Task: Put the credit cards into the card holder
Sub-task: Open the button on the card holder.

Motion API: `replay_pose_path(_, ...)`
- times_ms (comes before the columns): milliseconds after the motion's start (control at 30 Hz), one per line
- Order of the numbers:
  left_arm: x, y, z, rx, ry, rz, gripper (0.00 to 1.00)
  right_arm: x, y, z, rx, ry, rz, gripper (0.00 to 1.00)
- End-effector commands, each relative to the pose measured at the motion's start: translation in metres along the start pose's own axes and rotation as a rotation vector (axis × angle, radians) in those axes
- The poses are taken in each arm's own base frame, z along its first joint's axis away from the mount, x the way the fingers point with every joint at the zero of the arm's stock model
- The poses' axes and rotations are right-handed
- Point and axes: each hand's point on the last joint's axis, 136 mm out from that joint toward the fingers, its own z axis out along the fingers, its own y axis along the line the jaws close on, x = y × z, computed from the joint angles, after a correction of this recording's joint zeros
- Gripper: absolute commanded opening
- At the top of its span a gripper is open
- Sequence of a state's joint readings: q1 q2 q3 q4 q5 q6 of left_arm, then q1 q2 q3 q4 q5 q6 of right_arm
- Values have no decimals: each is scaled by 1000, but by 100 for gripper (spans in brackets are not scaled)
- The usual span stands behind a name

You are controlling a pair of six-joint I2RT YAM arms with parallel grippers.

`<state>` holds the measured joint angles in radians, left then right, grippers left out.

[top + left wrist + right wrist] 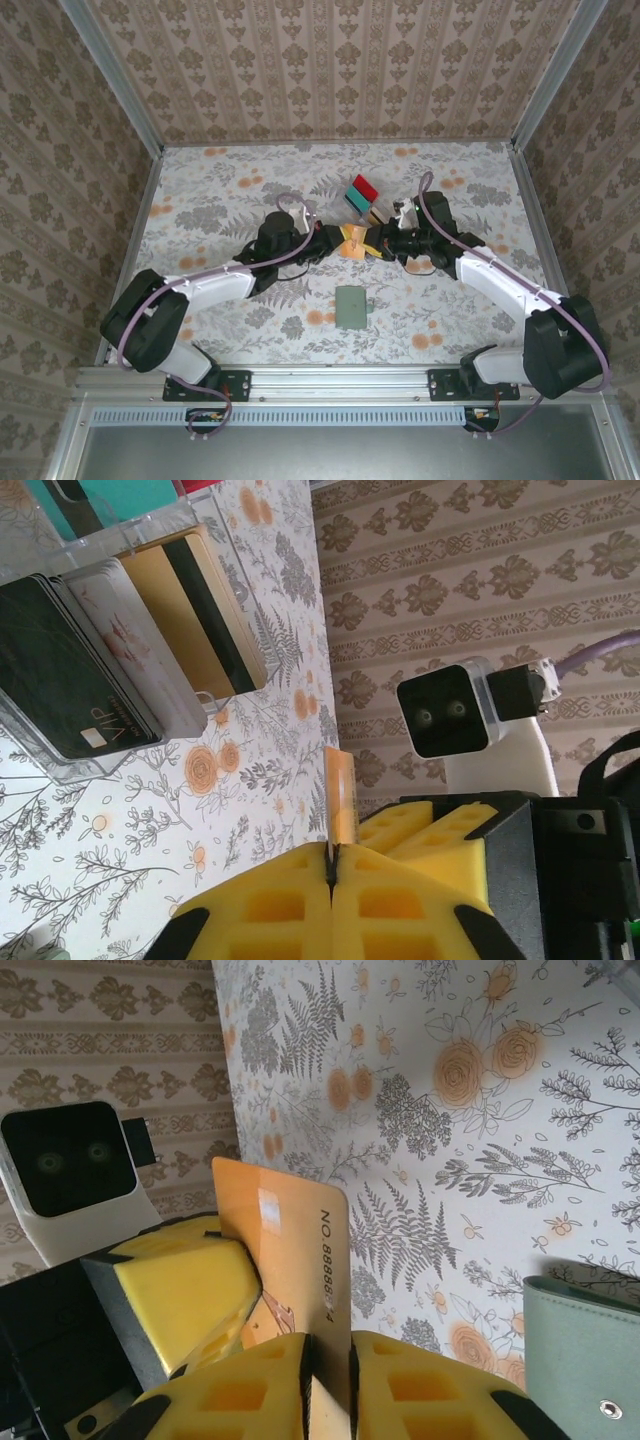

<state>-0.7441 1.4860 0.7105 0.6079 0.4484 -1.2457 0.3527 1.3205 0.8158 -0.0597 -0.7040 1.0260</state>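
credit cards are in two places. one orange card (352,243) is held up off the desk (210,205) near its middle, between the two arms, which meet nose to nose over it. the left jaws are clamped on one edge: in the left wrist view the yellow pads (270,910) press together with the orange card (340,800) standing edge-on out of the seam. the right jaws have the other end of that orange card (290,1250) between their pads (420,1390). thin dark lines run down both faces there, so whether they pinch it or stand just clear cannot be told. the other cards stand in a clear divided tray (75,770) just beyond the arms: a red card (364,186), a teal card (356,198), a dark grey card (60,670), a pale card (130,645) and a tan card (200,605) with a black stripe. the card holder (351,307) lies flat on the desk nearer the bases, apart from both jaws. its grey-green cover (585,1360) bears a snap.
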Motion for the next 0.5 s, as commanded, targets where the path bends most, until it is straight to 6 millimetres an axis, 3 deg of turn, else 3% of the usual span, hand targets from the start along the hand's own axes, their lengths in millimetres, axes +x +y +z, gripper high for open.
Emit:
replay_pose_path(0, 4, -11, -2, 30, 20, 4, 0, 2, 31, -1, -135, 37, -45, 23)
replay_pose_path(67, 4, -12, -2, 36, 18, 0, 0, 0, 35, -2, -156, 35, -51, 25)
replay_pose_path(367, 5, -10, -6, 46, 4, -15, 0, 1, 39, -6, -190, 48, -52, 15)
replay_pose_path(467, 6, 4, -9, -19, -11, -28, 22, 5, 29, -8, -153, 34, -40, 9)
